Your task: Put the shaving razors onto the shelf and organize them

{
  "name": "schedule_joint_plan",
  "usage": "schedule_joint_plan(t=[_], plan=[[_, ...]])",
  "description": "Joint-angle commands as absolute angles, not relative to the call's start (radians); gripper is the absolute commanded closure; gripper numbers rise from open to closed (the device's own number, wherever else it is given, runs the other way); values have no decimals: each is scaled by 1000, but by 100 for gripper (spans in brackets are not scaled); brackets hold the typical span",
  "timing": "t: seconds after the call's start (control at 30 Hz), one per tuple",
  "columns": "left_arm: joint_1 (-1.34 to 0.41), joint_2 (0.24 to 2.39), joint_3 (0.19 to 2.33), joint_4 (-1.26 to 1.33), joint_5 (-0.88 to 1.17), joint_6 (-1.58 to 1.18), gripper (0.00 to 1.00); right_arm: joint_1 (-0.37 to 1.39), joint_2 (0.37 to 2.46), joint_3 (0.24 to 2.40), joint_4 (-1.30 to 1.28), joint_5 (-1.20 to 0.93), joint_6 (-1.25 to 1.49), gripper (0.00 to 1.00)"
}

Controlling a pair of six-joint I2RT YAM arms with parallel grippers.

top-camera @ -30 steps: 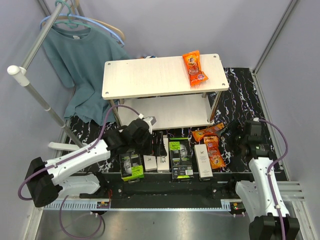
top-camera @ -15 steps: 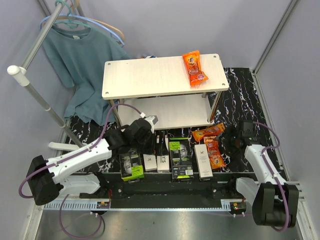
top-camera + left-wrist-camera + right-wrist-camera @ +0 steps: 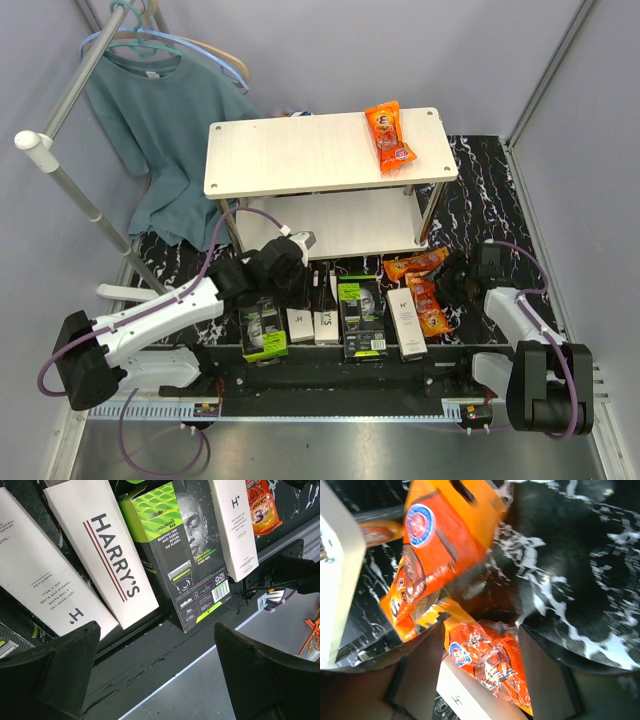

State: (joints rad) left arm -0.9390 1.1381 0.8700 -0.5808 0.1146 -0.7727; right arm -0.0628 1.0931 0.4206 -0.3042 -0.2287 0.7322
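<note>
Five shaving razor boxes lie in a row at the table's near edge: a black one, two white ones, a black one and a white one. The shelf stands behind them, with no razor box on it. My left gripper hovers over the row, open and empty. In the left wrist view I see the "HARRY'S" box and the black box with green label. My right gripper is open, low beside the orange packets; in its wrist view a packet lies between the jaws.
One orange snack packet lies on the shelf's top board. Two more lie right of the boxes. A teal shirt hangs on a rack at the back left. A metal rail runs along the near edge.
My right arm has folded down and its gripper has moved down, close to the orange packets. My left gripper has stayed nearly still over the boxes.
</note>
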Motion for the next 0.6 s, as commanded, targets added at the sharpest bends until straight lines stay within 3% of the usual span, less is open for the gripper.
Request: schedule_joint_plan(t=[0.0, 0.03, 0.13, 0.17, 0.27, 0.33, 0.57], plan=[[-942, 1141, 888, -554, 95, -779, 1, -38, 1124, 365, -232, -265, 750, 34], [-942, 1143, 890, -554, 95, -778, 1, -34, 1126, 367, -235, -261, 746, 38], [-942, 1147, 890, -555, 100, -781, 1, -32, 1129, 371, -242, -256, 749, 63], [-942, 1147, 891, -554, 100, -781, 1, -32, 1129, 371, -244, -250, 750, 76], [-942, 1144, 891, -554, 100, -781, 1, -32, 1118, 368, -245, -252, 753, 95], [-942, 1141, 891, -554, 98, -781, 1, -32, 1097, 371, -259, -259, 758, 100], [-942, 1146, 887, -557, 95, -779, 1, -32, 918, 425, -400, -232, 762, 100]])
